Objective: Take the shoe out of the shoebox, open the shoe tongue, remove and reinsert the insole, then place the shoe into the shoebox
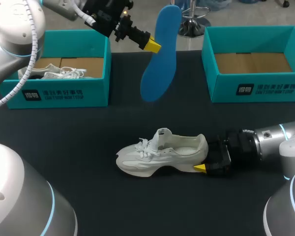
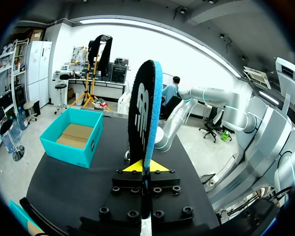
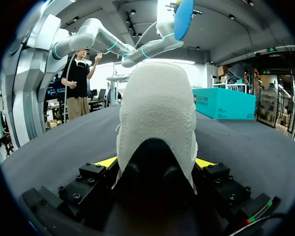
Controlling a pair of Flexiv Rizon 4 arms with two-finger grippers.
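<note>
A black matte table (image 1: 78, 147) spread across the whole scene, and a teal open-topped box (image 1: 64, 93) with black print on its front wall stood toward the far left corner. Inside it a brown cardboard floor (image 1: 86, 64) showed on the right half. A white sneaker (image 1: 56, 74) with loose laces lay low against the front wall on the left half, perhaps tipped on its side, though the wall hid most of it. In the right wrist view the same box sat well off across the dark tabletop, only its outer walls showing.
</note>
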